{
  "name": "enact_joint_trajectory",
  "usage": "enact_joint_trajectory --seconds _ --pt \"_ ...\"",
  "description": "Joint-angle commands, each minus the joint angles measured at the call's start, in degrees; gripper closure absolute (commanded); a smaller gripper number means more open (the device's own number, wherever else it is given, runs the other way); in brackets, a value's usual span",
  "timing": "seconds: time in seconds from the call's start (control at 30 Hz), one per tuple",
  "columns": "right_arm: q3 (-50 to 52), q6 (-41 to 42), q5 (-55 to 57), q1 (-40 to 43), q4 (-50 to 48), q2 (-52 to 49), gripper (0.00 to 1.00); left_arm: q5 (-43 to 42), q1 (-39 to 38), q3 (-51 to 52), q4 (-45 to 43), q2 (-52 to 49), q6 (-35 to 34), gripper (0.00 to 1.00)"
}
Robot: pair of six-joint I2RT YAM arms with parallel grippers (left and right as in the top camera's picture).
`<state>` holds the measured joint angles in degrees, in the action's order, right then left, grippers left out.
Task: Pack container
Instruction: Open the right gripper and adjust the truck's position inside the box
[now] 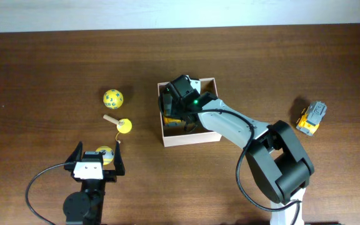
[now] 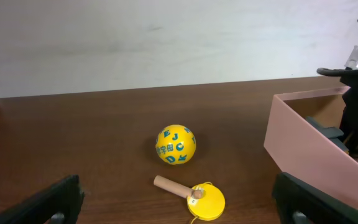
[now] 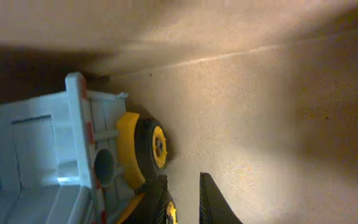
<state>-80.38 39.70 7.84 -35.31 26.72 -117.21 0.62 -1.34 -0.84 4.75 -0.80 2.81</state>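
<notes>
The container [image 1: 192, 139] stands mid-table, white-walled with a tan cardboard floor [image 3: 260, 124]; its near wall [image 2: 303, 143] shows at the right of the left wrist view. My right gripper [image 1: 172, 112] reaches down into it. In the right wrist view that gripper [image 3: 182, 179] has its jaws nearly together, with a thin slit showing cardboard. A grey toy truck [image 3: 73, 162] with yellow-hubbed wheels lies just left of the fingers, and its yellow edge [image 1: 172, 121] peeks out under the arm. My left gripper [image 1: 97, 152] is open wide near the front edge [image 2: 178, 182].
A yellow lettered ball [image 1: 112, 98] [image 2: 176, 145] and a yellow disc on a wooden handle [image 1: 124, 126] [image 2: 205, 200] lie left of the container. Another yellow ball [image 1: 105, 152] lies on the table below my left gripper. A second grey-and-yellow truck [image 1: 310, 117] stands at the far right.
</notes>
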Motion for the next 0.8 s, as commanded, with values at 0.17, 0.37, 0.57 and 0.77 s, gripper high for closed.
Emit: enact_joint_trajectory --seconds 0.17,0.37,0.57,0.77 --pt "-1.18 3.58 0.59 -0.26 -1.03 -0.48 0.87 -0.44 0.35 0.31 0.04 0.17 0.92 0.01" --pt "-1.18 -1.57 5.4 -0.09 0.02 -0.48 0.86 -0.46 0.35 0.31 0.04 0.17 0.92 0.01" --pt "-1.18 -1.81 6.16 0.9 3.69 -0.48 0.86 -0.46 0.35 0.31 0.04 0.17 0.92 0.01" --pt "-1.18 -1.75 6.12 0.83 8.09 -0.48 0.86 -0.46 0.35 0.31 0.04 0.17 0.92 0.01"
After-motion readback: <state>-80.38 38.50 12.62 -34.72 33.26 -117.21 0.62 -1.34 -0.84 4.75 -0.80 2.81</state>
